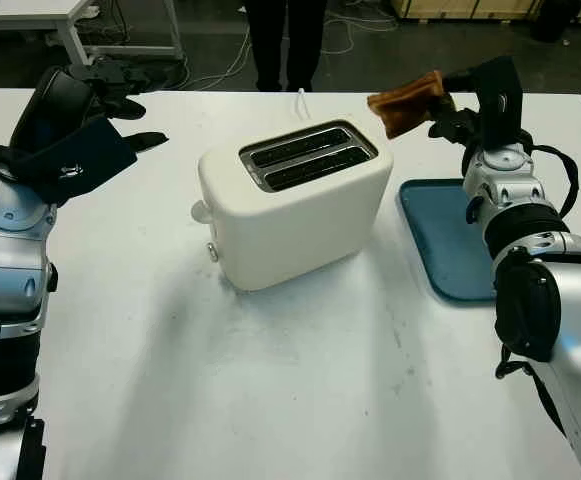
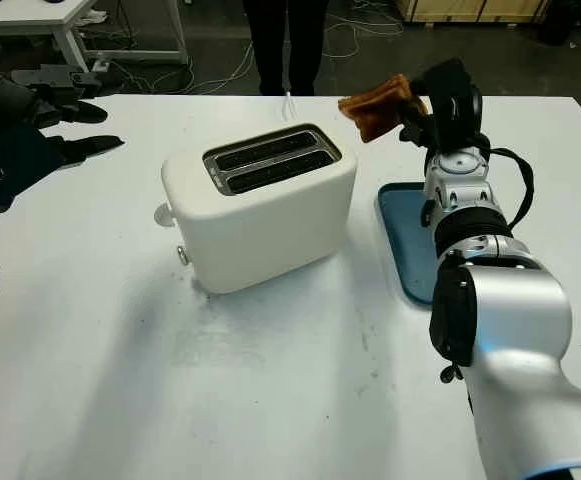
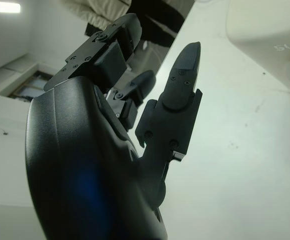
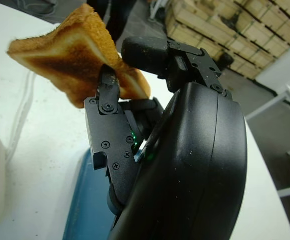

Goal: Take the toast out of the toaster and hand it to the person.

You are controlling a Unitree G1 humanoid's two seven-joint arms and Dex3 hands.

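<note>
Toast (image 1: pixel 407 101) was gripped in the right hand (image 1: pixel 450 112) above the white counter (image 1: pixel 270 380); the left hand (image 1: pixel 110 85) was open, past the toaster (image 1: pixel 295 205).

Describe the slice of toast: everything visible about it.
The toast is one slice of browned bread, golden with darker scorched patches and a tan crust edge. It is out of the toaster, held in the air by the right hand, whose black fingers pinch one end. It sits tilted, its free end pointing toward the toaster, above the table near the blue tray. Nothing else touches it.
</note>
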